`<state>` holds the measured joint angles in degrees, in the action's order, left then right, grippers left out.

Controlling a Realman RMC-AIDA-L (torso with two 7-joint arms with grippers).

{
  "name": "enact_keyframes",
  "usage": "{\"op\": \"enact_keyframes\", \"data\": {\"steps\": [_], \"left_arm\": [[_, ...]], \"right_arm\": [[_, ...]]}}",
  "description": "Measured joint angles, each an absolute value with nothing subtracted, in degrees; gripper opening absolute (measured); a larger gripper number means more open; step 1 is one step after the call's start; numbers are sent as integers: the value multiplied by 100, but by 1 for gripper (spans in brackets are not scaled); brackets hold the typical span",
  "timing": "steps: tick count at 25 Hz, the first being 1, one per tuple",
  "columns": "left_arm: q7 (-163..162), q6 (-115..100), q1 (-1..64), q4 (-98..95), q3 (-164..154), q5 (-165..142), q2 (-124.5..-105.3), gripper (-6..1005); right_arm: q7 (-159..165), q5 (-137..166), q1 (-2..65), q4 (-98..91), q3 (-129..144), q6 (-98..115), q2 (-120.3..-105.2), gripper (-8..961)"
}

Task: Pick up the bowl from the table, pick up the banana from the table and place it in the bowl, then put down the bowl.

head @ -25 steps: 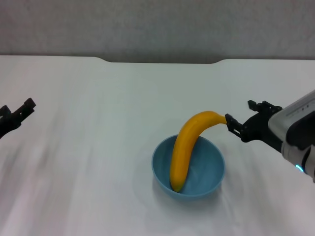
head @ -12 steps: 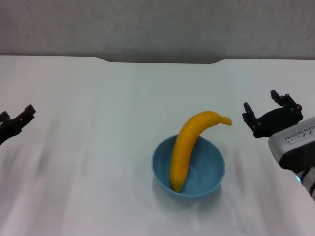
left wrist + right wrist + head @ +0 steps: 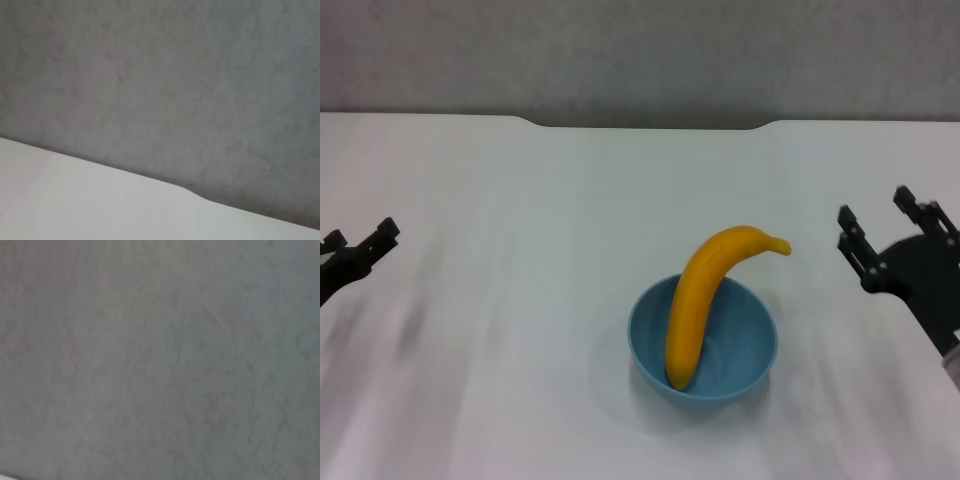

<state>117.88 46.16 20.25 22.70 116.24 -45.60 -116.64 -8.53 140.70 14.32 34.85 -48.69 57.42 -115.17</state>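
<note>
You see the bowl (image 3: 703, 345), a smooth, glossy light-blue shell that looks like plastic or glazed ware. The banana (image 3: 704, 297) shows a smooth, faintly sheened yellow-orange skin. The bench (image 3: 570, 220) presents a plain white, smooth, near-matt top. Both the left end effector (image 3: 360, 250) and the right end effector (image 3: 888, 236) appear as matt black hard parts. The wall (image 3: 165, 80) behind looks grey, mottled, matt.

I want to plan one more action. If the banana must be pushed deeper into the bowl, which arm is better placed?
Probably the right. The right gripper is open to the right of the banana stem overhanging the bowl; the left gripper sits at the table far left.
</note>
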Motion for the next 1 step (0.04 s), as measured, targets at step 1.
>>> {"op": "enact_keyframes", "data": {"steps": [1], "left_arm": [[11845,4626,2032,2258,11615,-4535,-11670,886]], "right_arm": [[-702,14067,1464,3318,-4823,5872,-11521,680]]}}
